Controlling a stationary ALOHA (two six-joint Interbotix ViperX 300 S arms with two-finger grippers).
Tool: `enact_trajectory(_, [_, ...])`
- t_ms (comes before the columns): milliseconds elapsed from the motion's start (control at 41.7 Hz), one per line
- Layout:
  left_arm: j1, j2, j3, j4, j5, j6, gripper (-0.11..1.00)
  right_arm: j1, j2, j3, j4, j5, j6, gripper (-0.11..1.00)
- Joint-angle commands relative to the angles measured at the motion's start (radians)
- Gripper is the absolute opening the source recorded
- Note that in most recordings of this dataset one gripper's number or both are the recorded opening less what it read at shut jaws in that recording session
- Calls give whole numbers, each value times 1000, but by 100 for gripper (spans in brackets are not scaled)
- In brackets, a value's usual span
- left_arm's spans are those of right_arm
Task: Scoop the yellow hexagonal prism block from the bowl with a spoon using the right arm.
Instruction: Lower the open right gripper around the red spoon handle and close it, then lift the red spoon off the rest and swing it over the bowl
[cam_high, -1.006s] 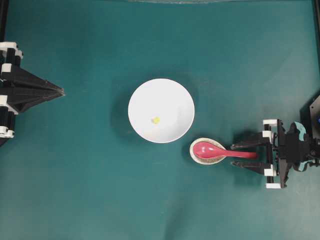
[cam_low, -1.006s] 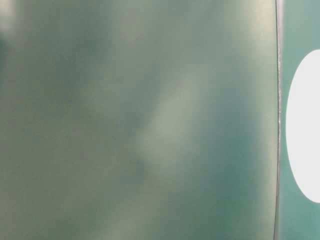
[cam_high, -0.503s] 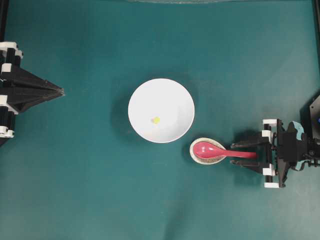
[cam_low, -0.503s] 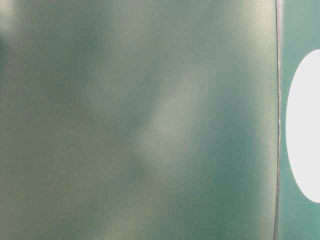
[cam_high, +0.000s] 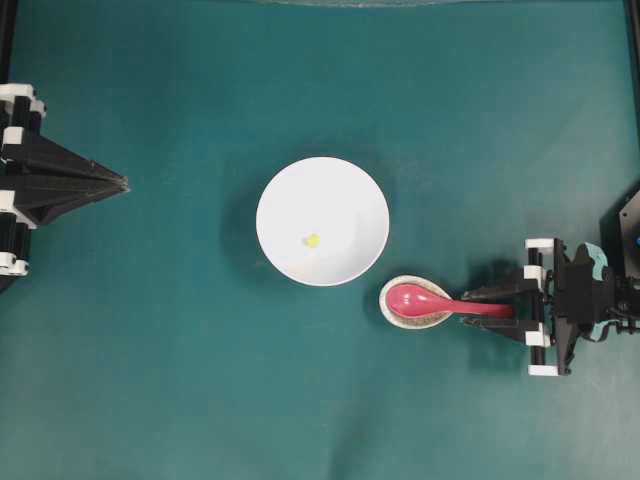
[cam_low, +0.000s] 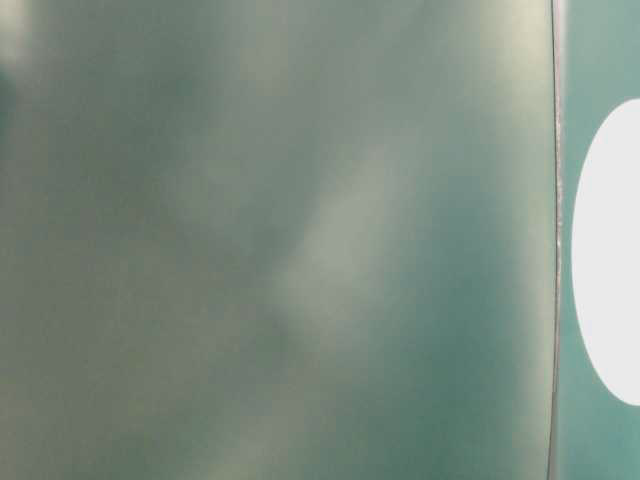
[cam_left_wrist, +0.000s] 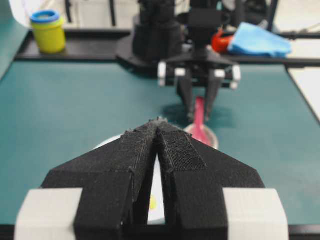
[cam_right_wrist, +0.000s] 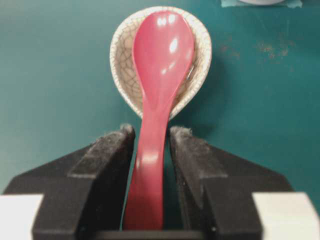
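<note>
At lower right, the spoon, propped on a small dish for access, is flanked by the right gripper; whether grasped cannot be told.

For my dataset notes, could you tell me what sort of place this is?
Probably a robotics lab bench: a green work mat, two black arms with a pincer each, and staged props, a white bowl and red spoon.

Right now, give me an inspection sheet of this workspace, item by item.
Surface: teal table, a few faint smudges.
Job's things: yellow block lies in the white bowl; red spoon rests in a small crackled dish.
Clutter: nothing seen on the table.
Tools: right tool straddles the spoon handle, narrow gaps showing; left tool shut, idle.
Cables: nothing seen.
Surroundings: yellow cup, blue cloth beyond the table.
</note>
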Motion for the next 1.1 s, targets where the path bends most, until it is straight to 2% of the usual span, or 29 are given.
enact_trajectory(0, [2, 8, -29, 2, -5, -2, 3, 6, -23, -5, 3, -5, 0, 39])
enact_trajectory(479, [2, 8, -28, 2, -5, -5, 3, 6, -25, -8, 2, 12, 0, 22])
enact_trajectory(743, [2, 8, -28, 2, -3, -11, 3, 6, -34, -9, 3, 14, 0, 22])
enact_trajectory(910, [2, 8, -28, 2, 9, -9, 3, 6, -95, -2, 3, 14, -3, 22])
enact_trajectory(1078, [2, 8, -29, 2, 21, -9, 3, -11, -212, 8, 3, 52, -35, 22])
